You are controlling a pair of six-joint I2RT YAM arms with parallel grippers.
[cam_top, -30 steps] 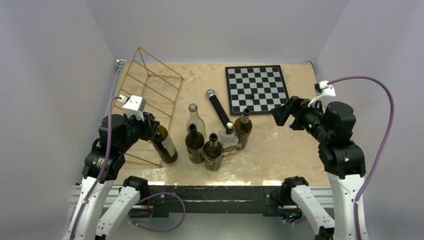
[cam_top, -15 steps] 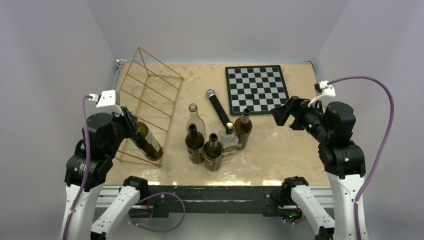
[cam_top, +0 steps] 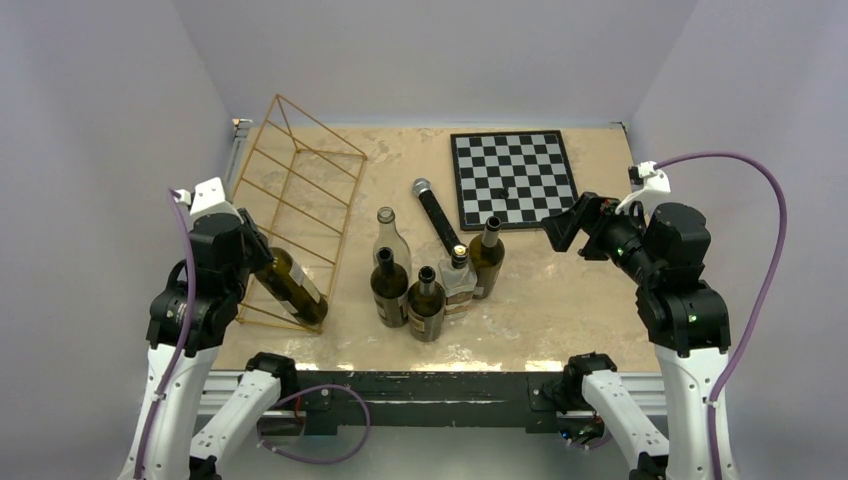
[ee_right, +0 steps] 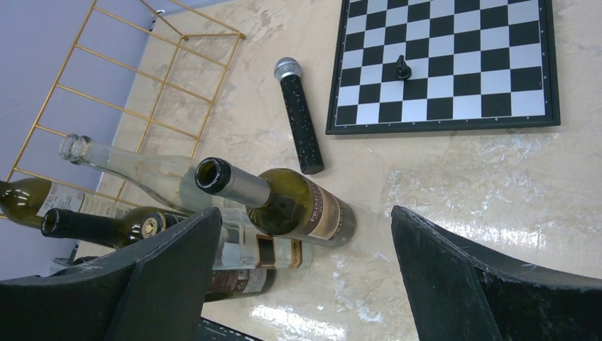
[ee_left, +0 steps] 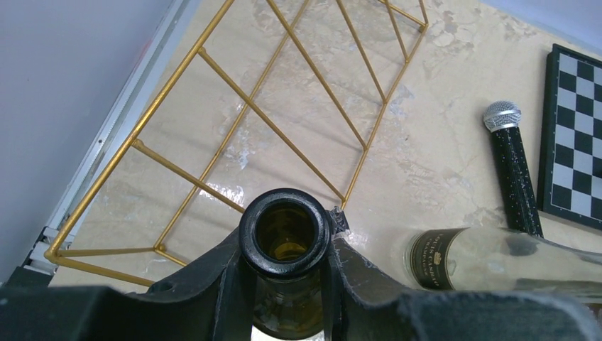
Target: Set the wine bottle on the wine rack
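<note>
My left gripper (cam_top: pixel 256 256) is shut on the neck of a dark green wine bottle (cam_top: pixel 292 286) with a pale label. The bottle is tilted over the near end of the gold wire wine rack (cam_top: pixel 300 185). In the left wrist view the bottle's open mouth (ee_left: pixel 285 231) sits between my fingers (ee_left: pixel 213 284), with the rack's bars (ee_left: pixel 270 121) beyond it. My right gripper (cam_top: pixel 562 228) is open and empty, held above the table right of the standing bottles; its fingers (ee_right: pixel 163 270) show in the right wrist view.
Several bottles (cam_top: pixel 430 285) stand grouped at the table's middle. A black microphone (cam_top: pixel 436 213) lies behind them. A chessboard (cam_top: pixel 514 178) with one dark piece lies at the back right. The rack stands against the left wall.
My left arm has moved a little left with the bottle at the rack's near end, and the bottle has tilted further. The right arm has not moved.
</note>
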